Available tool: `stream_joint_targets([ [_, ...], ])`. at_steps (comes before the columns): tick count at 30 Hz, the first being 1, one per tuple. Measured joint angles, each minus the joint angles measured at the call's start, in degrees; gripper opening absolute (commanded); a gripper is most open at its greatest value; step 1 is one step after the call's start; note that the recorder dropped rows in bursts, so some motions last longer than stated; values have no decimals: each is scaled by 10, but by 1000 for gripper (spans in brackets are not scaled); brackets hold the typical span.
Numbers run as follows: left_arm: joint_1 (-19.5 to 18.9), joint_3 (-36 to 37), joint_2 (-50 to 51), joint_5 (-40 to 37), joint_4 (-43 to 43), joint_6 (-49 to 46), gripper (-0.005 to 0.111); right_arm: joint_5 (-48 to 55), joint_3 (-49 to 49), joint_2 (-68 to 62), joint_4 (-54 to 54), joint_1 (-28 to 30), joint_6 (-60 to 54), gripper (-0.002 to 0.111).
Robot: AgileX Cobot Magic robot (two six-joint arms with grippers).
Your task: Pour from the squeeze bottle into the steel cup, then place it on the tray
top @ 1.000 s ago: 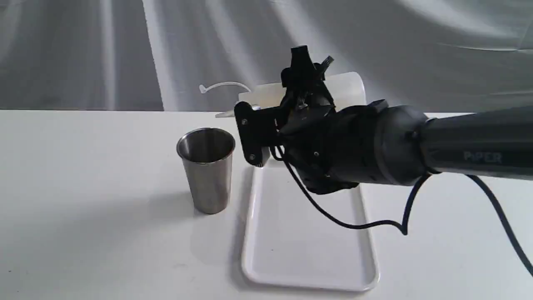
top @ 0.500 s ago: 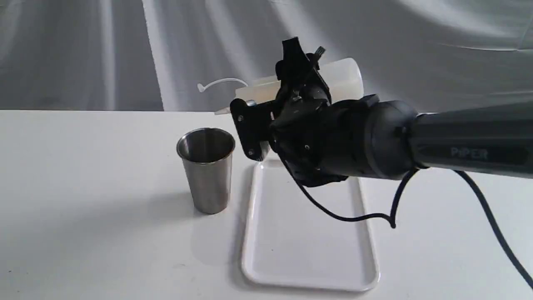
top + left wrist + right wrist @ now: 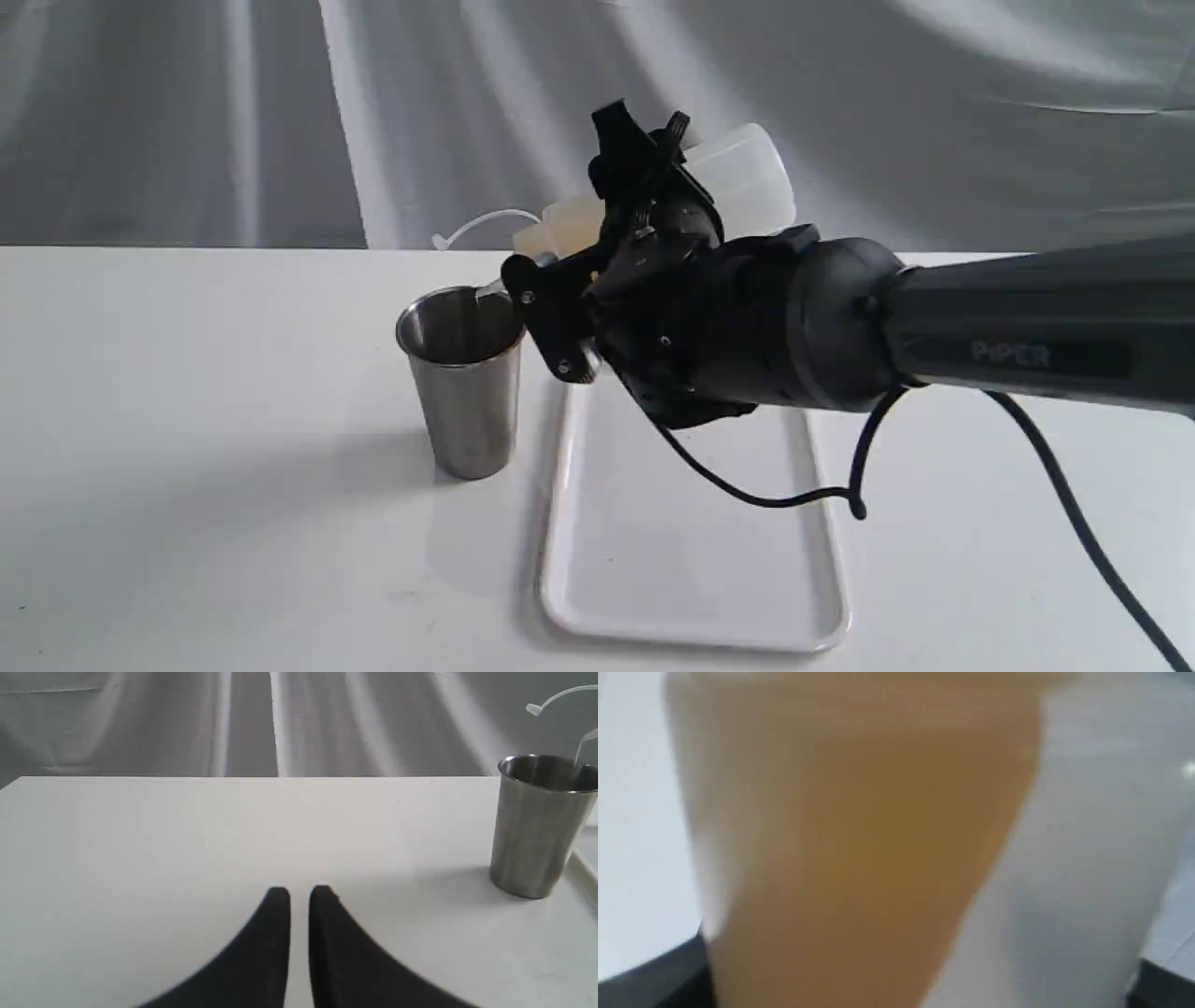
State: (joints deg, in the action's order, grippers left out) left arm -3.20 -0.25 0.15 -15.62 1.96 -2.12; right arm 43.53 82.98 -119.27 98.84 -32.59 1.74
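Exterior view: right claw (image 3: 642, 154), black, pinching the squeeze bottle (image 3: 747, 177) across its translucent whitish body. Bottle tipped nozzle-down, pointed tip at the rim of the steel cup (image 3: 464, 392), thin cap strap (image 3: 471, 227) curling above. "PiPER" in grey letters on the arm (image 3: 1022, 355). Brushed, tapered cup upright on the white table (image 3: 187, 467), just beside the flat, round-cornered white tray (image 3: 691, 560). Right wrist view only: blurred amber liquid (image 3: 854, 835) slanting inside. Left wrist view only: left claw (image 3: 299, 896), fingers pressed almost together on nothing, well apart from the cup.
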Motion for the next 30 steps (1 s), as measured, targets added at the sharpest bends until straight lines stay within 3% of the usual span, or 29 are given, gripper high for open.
stream_joint_targets([
  [30, 0, 0, 0, 0, 0, 0, 8, 7, 0, 0, 0, 0, -31, 0],
])
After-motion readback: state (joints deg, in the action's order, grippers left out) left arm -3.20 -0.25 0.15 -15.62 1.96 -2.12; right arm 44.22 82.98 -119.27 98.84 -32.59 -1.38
